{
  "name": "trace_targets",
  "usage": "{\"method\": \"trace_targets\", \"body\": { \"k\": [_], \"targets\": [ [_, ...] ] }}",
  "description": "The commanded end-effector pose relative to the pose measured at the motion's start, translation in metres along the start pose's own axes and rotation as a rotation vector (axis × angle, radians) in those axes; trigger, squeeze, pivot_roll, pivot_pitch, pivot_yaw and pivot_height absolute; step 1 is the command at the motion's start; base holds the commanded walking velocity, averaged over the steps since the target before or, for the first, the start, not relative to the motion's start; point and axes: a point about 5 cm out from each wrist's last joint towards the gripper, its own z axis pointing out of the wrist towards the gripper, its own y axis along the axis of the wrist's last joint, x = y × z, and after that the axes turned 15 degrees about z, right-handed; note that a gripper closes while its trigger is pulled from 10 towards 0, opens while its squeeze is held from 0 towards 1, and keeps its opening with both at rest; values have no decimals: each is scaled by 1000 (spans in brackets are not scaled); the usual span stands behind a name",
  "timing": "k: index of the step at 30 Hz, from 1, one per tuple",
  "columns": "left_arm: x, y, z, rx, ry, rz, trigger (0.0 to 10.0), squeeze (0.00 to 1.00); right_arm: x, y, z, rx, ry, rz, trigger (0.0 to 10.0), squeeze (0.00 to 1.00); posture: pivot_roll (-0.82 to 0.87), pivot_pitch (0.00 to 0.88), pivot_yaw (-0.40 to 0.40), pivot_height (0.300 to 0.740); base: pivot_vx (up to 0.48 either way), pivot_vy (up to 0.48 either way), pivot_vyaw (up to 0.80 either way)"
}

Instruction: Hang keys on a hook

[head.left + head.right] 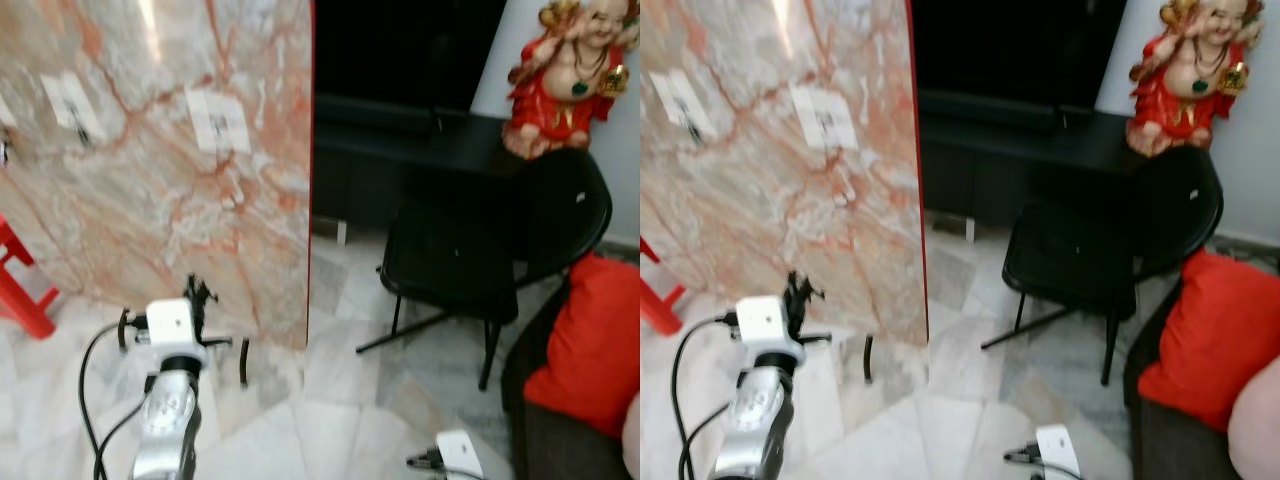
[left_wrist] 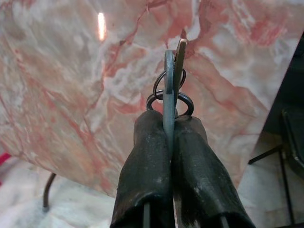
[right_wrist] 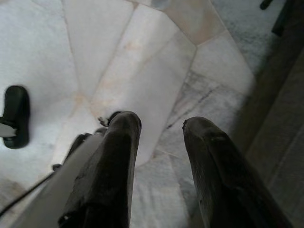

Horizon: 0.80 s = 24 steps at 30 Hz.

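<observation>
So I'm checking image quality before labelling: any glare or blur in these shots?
Left wrist view: a bright glare streak on the pink marble panel; silver keys in the left tool look sharp. Head views: slightly soft overall. Right wrist view: black fingers dim.

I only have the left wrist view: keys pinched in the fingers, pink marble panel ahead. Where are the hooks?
Observer: Three white hook plates sit high on the marble panel; the nearest hook plate is up and slightly right of the left gripper.
Operator: Anything beside the panel I might hit?
Observer: To its right stands a black folding chair, apart from the panel, with a red figurine on the dark cabinet behind it.
Operator: And the other arm?
Observer: The right gripper hangs low with its fingers open, pointing at the marble floor.
</observation>
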Motion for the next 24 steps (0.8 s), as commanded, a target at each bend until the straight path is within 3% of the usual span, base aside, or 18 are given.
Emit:
{"method": "trace_targets", "body": {
  "k": [1,9,17,24],
  "targets": [
    [-3,6,-1,-15,2,1,10000,0,-5,-4,-1,5,-6,-14,10000,0,102,0,-100,740,0,0,0],
    [-4,16,-7,-25,-24,24,10000,0,-6,-15,-2,31,-12,-19,10000,0,107,0,-102,740,0,0,0],
    [1,29,-2,-53,-78,92,10000,0,1,-25,-2,32,-2,43,10000,0,108,0,-37,740,0,0,0],
    [8,28,-5,-36,-87,104,10000,0,7,-34,-2,56,11,38,10000,0,93,0,6,740,0,0,0]
  ]
}}
